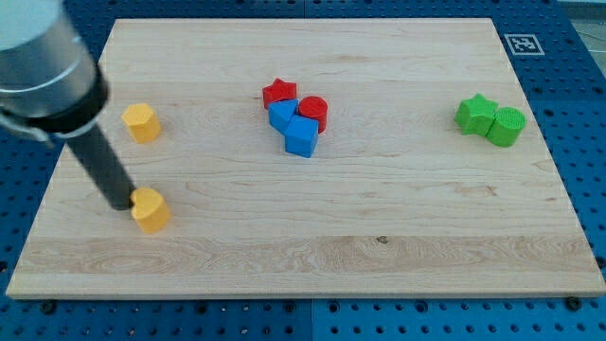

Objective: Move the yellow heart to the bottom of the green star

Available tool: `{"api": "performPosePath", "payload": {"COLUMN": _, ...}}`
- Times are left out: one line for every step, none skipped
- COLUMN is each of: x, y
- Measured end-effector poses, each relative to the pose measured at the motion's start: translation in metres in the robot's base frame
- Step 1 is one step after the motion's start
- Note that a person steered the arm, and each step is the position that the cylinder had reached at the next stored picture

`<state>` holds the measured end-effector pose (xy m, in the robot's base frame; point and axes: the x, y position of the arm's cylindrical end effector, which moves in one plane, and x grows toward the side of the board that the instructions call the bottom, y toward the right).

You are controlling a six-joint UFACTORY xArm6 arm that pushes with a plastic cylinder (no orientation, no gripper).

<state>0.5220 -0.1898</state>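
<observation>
The yellow heart (150, 209) lies near the view's left edge of the wooden board, low down. My tip (120, 202) touches its left side, the dark rod slanting up to the view's top left. The green star (475, 113) sits far off at the view's right, with a green cylinder (506, 126) touching its right side. The heart is far to the left of the star and lower.
A yellow hexagon block (141, 122) lies above the heart. A cluster sits at the board's upper middle: red star (279, 93), red cylinder (313, 113), blue block (282, 116), blue cube (302, 137). The wooden board (379, 246) rests on a blue pegboard.
</observation>
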Motion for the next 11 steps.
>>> {"api": "performPosePath", "payload": {"x": 0.001, "y": 0.029}}
{"api": "performPosePath", "payload": {"x": 0.023, "y": 0.024}}
{"api": "performPosePath", "payload": {"x": 0.048, "y": 0.024}}
{"api": "performPosePath", "payload": {"x": 0.066, "y": 0.025}}
{"api": "performPosePath", "payload": {"x": 0.073, "y": 0.051}}
{"api": "performPosePath", "payload": {"x": 0.072, "y": 0.087}}
{"api": "performPosePath", "payload": {"x": 0.068, "y": 0.127}}
{"api": "performPosePath", "payload": {"x": 0.049, "y": 0.161}}
{"api": "performPosePath", "payload": {"x": 0.037, "y": 0.172}}
{"api": "performPosePath", "payload": {"x": 0.053, "y": 0.172}}
{"api": "performPosePath", "payload": {"x": 0.056, "y": 0.134}}
